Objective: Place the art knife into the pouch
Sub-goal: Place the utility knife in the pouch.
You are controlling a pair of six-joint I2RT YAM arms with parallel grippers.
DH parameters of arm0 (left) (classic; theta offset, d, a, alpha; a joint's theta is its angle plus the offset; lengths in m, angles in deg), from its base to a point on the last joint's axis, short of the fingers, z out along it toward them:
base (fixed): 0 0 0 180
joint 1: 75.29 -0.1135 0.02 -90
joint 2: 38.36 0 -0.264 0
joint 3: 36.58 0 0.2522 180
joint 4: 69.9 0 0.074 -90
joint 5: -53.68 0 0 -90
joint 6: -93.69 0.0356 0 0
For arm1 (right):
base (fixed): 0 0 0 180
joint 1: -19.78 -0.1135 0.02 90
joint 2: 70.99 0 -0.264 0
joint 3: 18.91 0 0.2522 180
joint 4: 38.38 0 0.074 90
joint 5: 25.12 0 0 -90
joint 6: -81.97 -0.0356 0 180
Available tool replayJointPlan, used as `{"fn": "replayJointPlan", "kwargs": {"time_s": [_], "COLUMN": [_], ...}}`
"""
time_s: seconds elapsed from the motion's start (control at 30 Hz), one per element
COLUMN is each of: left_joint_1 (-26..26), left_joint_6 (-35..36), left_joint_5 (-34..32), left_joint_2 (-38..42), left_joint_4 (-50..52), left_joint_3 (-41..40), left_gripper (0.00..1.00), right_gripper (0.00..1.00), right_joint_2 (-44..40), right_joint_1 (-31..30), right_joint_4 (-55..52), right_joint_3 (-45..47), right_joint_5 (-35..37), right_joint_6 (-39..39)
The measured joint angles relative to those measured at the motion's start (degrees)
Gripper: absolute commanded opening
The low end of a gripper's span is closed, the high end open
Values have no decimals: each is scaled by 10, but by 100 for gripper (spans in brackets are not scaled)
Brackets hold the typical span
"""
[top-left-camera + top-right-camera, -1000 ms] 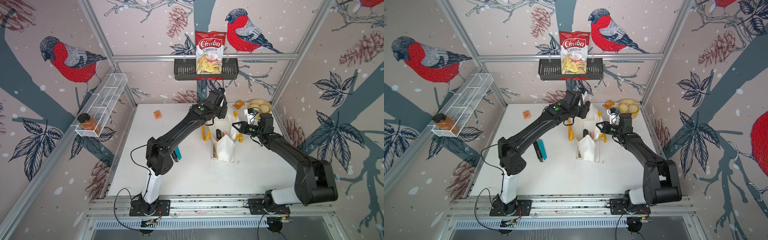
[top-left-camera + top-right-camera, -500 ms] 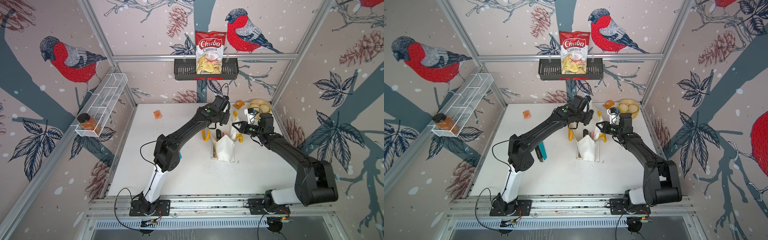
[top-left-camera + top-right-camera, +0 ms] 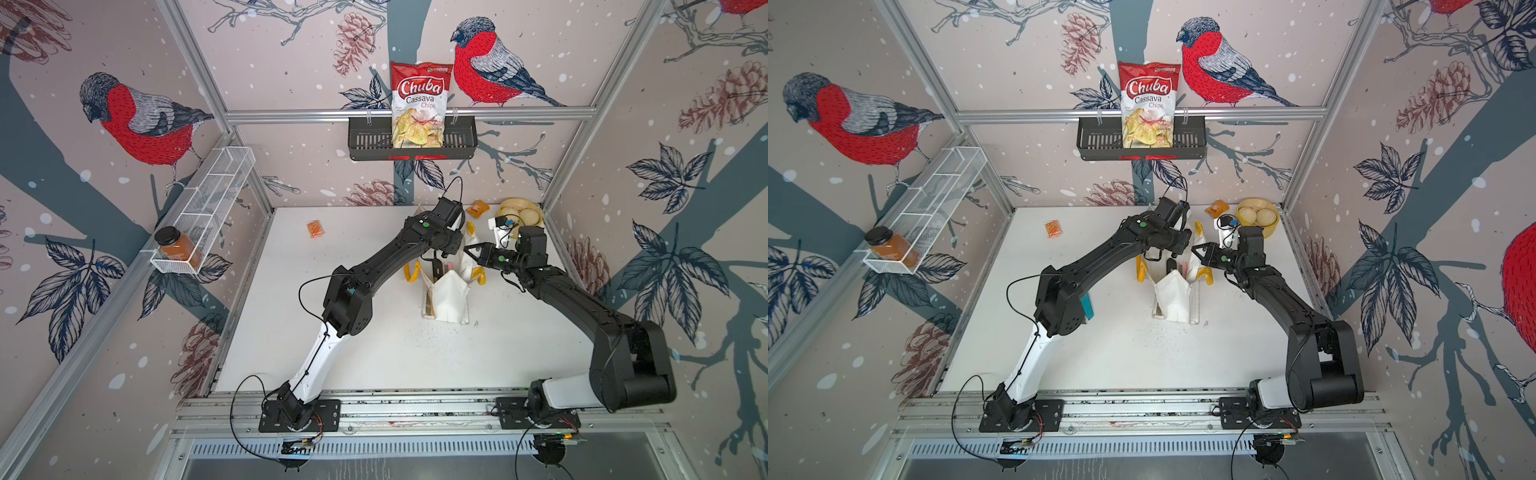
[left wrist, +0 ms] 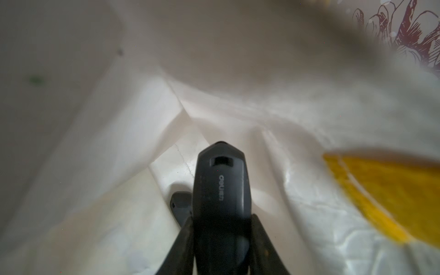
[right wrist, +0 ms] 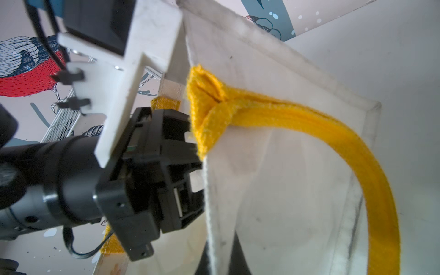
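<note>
The white pouch [image 3: 446,297] with yellow handles [image 3: 410,271] stands upright right of the table's middle. My left gripper [image 3: 451,249] hangs over its open mouth. In the left wrist view this gripper [image 4: 221,219] is shut on the dark grey art knife [image 4: 221,188], which points down into the pouch's white inside [image 4: 309,214]. A second dark item [image 4: 181,204] lies deeper in the pouch beside it. My right gripper [image 3: 468,251] is shut on the pouch's rim. In the right wrist view the cloth edge [image 5: 209,214] passes between that gripper's [image 5: 221,262] fingers.
A yellow bowl of buns [image 3: 521,214] and an orange packet [image 3: 477,208] sit at the back right; another orange packet [image 3: 315,228] lies back left. A teal item [image 3: 1088,305] lies behind my left elbow. A black basket [image 3: 365,143] and wire shelf [image 3: 208,203] hang on the walls.
My left gripper has come forward and down from behind the pouch to its mouth, and the left elbow has swung right. The right arm and pouch stay put.
</note>
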Motion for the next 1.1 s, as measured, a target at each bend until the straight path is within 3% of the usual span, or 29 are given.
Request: {"fn": "replayJointPlan", "kwargs": {"time_s": [0.83, 1.1], "left_joint_1": [-2, -2], "left_joint_6": [26, 24], "left_joint_5": [36, 51], "left_joint_2": [-59, -52], "left_joint_4": [33, 33], "left_joint_3": [-18, -66], "left_gripper": [29, 38], "right_gripper": [0, 0], "right_joint_2": [-2, 0], "right_joint_1": [-4, -4], "right_joint_4": [-13, -12], "right_joint_3": [1, 1], "right_joint_5": [-2, -2], "right_joint_6": [0, 0]}}
